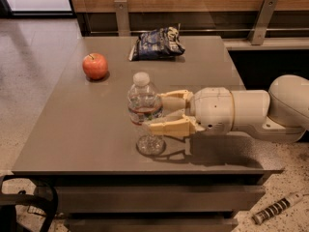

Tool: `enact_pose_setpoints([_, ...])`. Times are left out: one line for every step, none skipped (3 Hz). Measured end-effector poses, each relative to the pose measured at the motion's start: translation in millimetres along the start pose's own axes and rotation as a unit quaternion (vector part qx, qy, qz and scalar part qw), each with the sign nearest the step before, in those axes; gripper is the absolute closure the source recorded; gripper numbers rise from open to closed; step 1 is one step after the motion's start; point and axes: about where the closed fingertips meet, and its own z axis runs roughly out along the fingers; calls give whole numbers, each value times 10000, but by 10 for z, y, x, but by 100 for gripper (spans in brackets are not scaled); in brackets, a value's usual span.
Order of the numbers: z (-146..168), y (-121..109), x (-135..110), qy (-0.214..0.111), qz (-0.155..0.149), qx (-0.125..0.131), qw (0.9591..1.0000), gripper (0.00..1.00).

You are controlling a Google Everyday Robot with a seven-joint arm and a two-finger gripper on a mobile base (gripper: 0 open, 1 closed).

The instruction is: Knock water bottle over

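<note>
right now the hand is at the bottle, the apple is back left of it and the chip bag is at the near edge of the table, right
No: the camera view shows the chip bag at the far edge of the table. The rest holds: the closed hand is at the bottle, the apple back left of it.
</note>
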Motion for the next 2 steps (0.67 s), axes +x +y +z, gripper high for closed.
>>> enact_pose_setpoints([-5,-1,-25,125,-24,15,9999,100])
enact_pose_setpoints([-118,-38,-169,521,-187,150,9984,100])
